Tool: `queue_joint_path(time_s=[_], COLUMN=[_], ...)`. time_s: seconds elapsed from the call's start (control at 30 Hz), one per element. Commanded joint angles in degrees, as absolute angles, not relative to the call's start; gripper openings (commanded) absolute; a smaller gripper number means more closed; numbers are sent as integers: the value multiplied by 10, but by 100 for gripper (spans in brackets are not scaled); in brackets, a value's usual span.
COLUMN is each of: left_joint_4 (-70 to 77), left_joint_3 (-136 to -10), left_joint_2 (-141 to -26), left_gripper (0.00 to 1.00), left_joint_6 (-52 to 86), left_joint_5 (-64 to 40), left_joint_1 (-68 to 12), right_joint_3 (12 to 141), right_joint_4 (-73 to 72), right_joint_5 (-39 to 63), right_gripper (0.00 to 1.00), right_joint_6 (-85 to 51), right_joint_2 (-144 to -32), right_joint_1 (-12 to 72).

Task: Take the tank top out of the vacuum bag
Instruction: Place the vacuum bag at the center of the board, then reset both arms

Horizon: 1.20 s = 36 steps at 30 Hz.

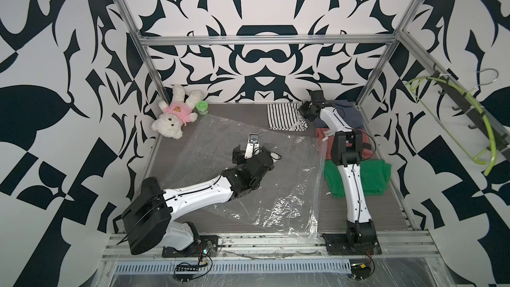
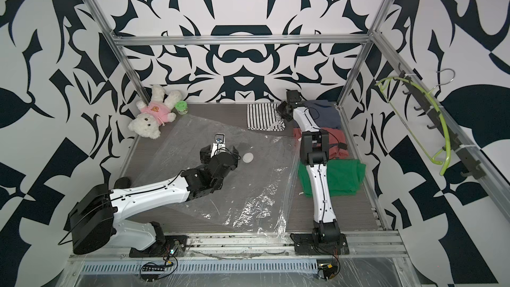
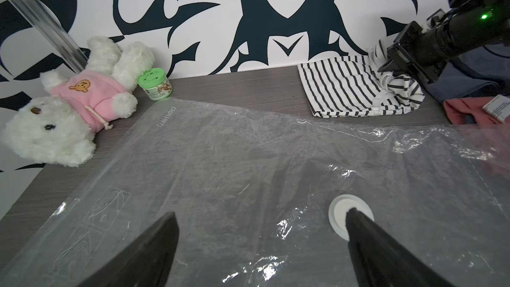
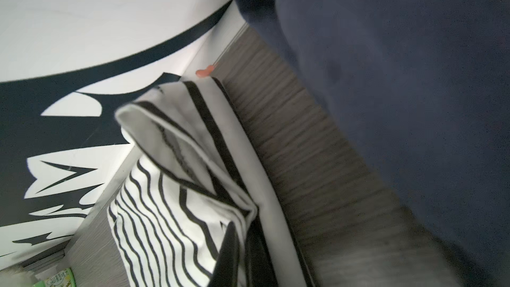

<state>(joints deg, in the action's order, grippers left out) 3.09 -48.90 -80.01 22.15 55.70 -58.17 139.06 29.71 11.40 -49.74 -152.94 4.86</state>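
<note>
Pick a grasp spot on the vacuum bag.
Pinch the vacuum bag at its crumpled near-right corner, coming in from the table's front edge: the film there is wrinkled and seems to lap over the rail, while the rest lies flat.

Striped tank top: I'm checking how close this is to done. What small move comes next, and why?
Probably open the right gripper and let go: the tank top lies on the table, outside the vacuum bag, which looks empty, with only its bunched corner pinched in the shut jaws.
</note>
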Motion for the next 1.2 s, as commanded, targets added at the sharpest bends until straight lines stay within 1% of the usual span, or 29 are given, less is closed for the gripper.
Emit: queue_joint_path(time_s=[0.0,0.1,0.13,0.17,0.2,0.23,0.27,0.33,0.5,0.6,0.7,0.77,0.87,0.93,1.0,1.03,1.07,1.17], left_joint_4=[25,29,29,29,29,27,26,27,22,24,24,28,12,2,-16,-30,-35,-25], left_joint_3=[-498,-502,-504,-507,-510,-512,-514,-516,-510,-500,-492,-488,-486,-473,-458,-448,-436,-392], left_joint_2=[-795,-803,-805,-809,-811,-813,-815,-816,-800,-775,-748,-735,-710,-690,-670,-662,-655,-641], left_gripper=[99,99,99,99,99,99,99,99,99,99,99,99,99,99,99,99,99,99], left_joint_6=[226,223,223,222,222,222,221,216,217,212,202,190,181,184,197,205,204,174], left_joint_5=[561,558,557,557,557,556,555,556,548,540,536,530,546,555,575,597,613,613], left_joint_1=[-577,-572,-572,-571,-571,-571,-571,-570,-549,-521,-490,-473,-448,-422,-391,-375,-360,-305], right_joint_3=[1402,1422,1427,1427,1426,1427,1432,1445,1437,1392,1319,1238,1074,936,786,714,663,558], right_joint_4=[317,338,346,350,350,350,356,369,397,398,393,369,301,246,157,119,102,98], right_joint_5=[93,93,92,93,92,91,91,85,22,-10,-12,-4,5,-20,-27,-54,-69,-139], right_gripper=[0,0,4,11,30,59,76,77,76,76,77,78,78,80,82,86,87,92], right_joint_6=[-449,-416,-408,-400,-385,-369,-353,-329,-269,-241,-232,-233,-237,-234,-220,-212,-204,-169], right_joint_2=[-1476,-1477,-1475,-1473,-1469,-1467,-1464,-1457,-1396,-1328,-1237,-1169,-1045,-954,-867,-826,-796,-728], right_joint_1=[32,24,22,20,19,18,18,18,18,19,19,18,18,21,30,37,44,71])
